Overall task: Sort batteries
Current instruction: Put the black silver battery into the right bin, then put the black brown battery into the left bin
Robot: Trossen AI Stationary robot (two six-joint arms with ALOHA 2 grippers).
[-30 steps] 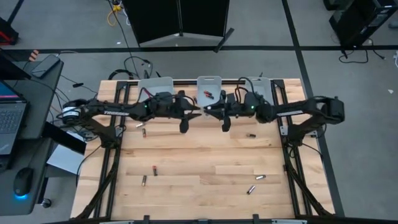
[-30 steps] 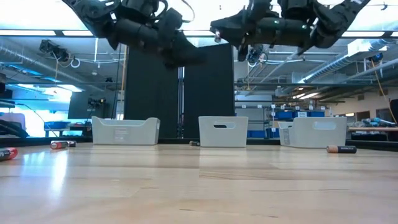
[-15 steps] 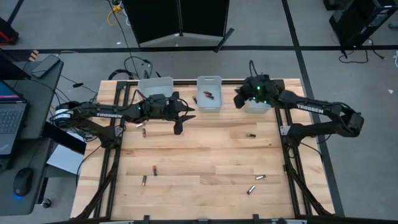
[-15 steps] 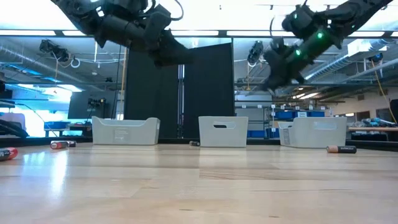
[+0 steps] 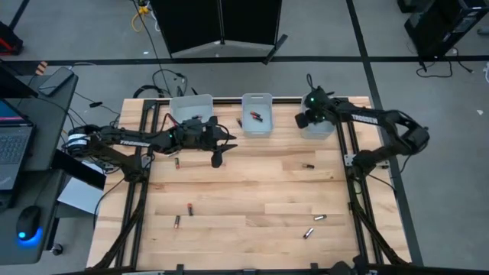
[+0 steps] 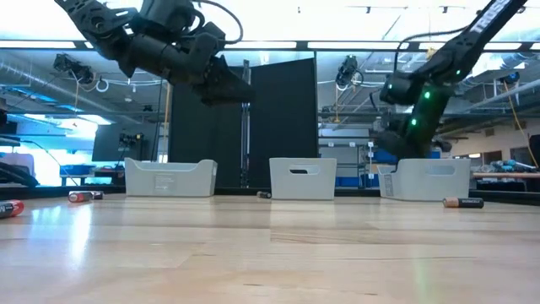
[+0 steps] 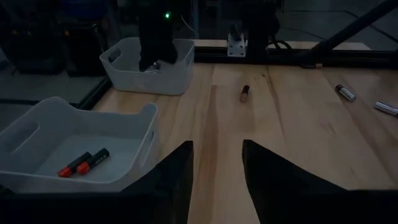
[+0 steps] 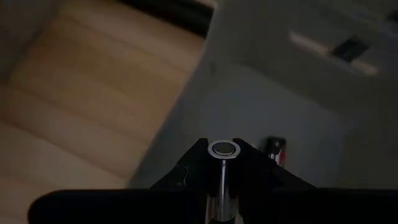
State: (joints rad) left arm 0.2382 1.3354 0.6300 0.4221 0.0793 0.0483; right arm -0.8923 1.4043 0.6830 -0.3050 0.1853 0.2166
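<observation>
My right gripper (image 8: 222, 153) hangs over the right translucent bin (image 5: 319, 126), shut on a silver-grey battery (image 8: 222, 163); the low view shows it (image 6: 395, 145) just above that bin's rim. My left gripper (image 7: 216, 163) is open and holds nothing, raised over the table (image 5: 218, 157) in front of the left bin (image 5: 189, 108). Two black-and-red batteries (image 7: 82, 163) lie on the middle bin's floor (image 5: 257, 116). Loose batteries lie on the tabletop: black ones (image 5: 308, 165) (image 5: 189, 208) (image 5: 176, 163) and silver ones (image 5: 318, 218) (image 5: 309, 232). My right gripper pinches the silver-grey battery between its two fingers. The battery lies along the fingers, and its round end (image 8: 222, 148) shows at their free ends. The fingers point down over the right bin from above, and the battery is lifted clear.
Three bins stand in a row along the table's far edge (image 6: 169, 178) (image 6: 302, 178) (image 6: 426, 180). A small object with a red end (image 8: 277, 147) lies inside the right bin. Dark frame rails run along the left and right table edges (image 5: 145, 137) (image 5: 345, 145).
My right gripper has swung from over the table's middle, close to my left gripper, toward the right edge, tipped downward and dropped over the right bin. My left gripper has drawn back a little toward the left edge.
</observation>
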